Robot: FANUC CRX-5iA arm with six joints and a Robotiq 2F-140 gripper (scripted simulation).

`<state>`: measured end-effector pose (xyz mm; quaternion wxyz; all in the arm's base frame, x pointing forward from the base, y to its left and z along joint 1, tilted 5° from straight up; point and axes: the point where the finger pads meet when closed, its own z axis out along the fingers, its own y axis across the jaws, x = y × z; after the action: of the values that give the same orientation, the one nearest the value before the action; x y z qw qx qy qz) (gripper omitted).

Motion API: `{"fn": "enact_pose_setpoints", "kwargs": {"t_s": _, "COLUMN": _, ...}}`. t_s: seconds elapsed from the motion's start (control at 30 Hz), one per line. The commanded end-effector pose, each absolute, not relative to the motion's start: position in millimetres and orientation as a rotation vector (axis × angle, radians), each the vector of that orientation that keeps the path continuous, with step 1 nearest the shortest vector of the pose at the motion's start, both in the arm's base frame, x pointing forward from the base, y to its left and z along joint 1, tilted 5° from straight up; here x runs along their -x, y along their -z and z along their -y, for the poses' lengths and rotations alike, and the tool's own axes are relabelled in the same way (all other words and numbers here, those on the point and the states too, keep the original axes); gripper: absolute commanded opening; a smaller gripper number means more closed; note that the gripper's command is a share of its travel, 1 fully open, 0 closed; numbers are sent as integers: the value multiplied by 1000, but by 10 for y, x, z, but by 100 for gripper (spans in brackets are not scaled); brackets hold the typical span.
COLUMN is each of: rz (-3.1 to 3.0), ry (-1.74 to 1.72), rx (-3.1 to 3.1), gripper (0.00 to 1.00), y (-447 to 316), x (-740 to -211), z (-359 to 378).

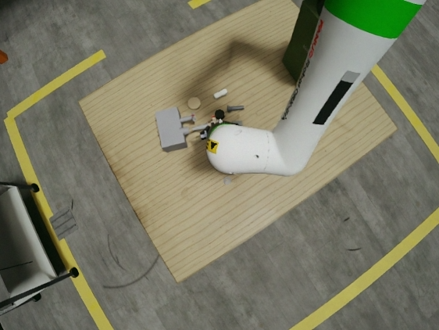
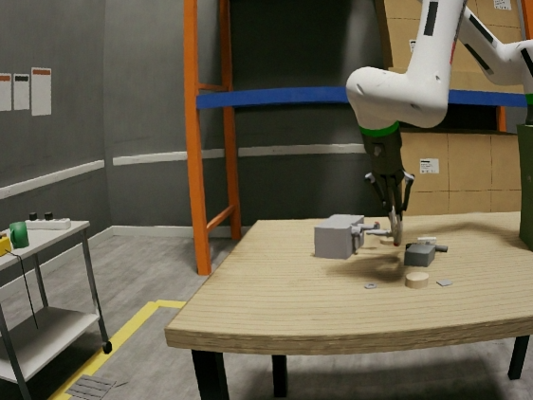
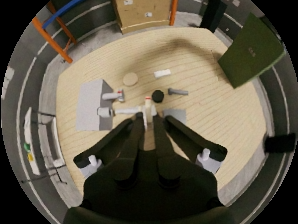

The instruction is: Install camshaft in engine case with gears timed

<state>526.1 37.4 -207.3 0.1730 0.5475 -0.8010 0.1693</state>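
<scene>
The grey engine case [image 1: 169, 129] [image 2: 333, 236] [image 3: 89, 106] stands upright on the wooden table [image 1: 219, 234] [image 2: 284, 303]. A short crank stub with a red-marked tip [image 1: 188, 116] [image 2: 370, 226] sticks out of its front. My gripper [image 2: 395, 233] [image 3: 148, 110] points straight down just in front of the case and is shut on the camshaft [image 1: 196, 127] [image 2: 379, 232] [image 3: 125, 111]. The camshaft lies level, with its far end at the case front beside the stub. The gears are too small for me to tell whether they mesh. In the overhead view the wrist hides the fingers.
A tan disc [image 1: 194, 102], a white peg [image 1: 220, 93], a bolt [image 1: 235, 107] and a black knob [image 1: 219, 114] lie behind the gripper. A grey block [image 2: 419, 254], a wooden disc [image 2: 416, 280], a washer [image 2: 370, 285] [image 1: 227, 180] and a small plate [image 2: 444, 282] lie nearer the front.
</scene>
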Motion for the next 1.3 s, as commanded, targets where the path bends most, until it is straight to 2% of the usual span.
{"fn": "enact_pose_setpoints", "kwargs": {"t_s": 0.0, "rz": 2273, "ry": -481, "rx": -1554, "gripper": 14, "y": 2065, "x": -5270, "z": -376}}
{"fn": "enact_pose_setpoints", "kwargs": {"t_s": 1.27, "rz": 2274, "ry": -480, "rx": -1554, "gripper": 14, "y": 2058, "x": -5390, "z": -334}}
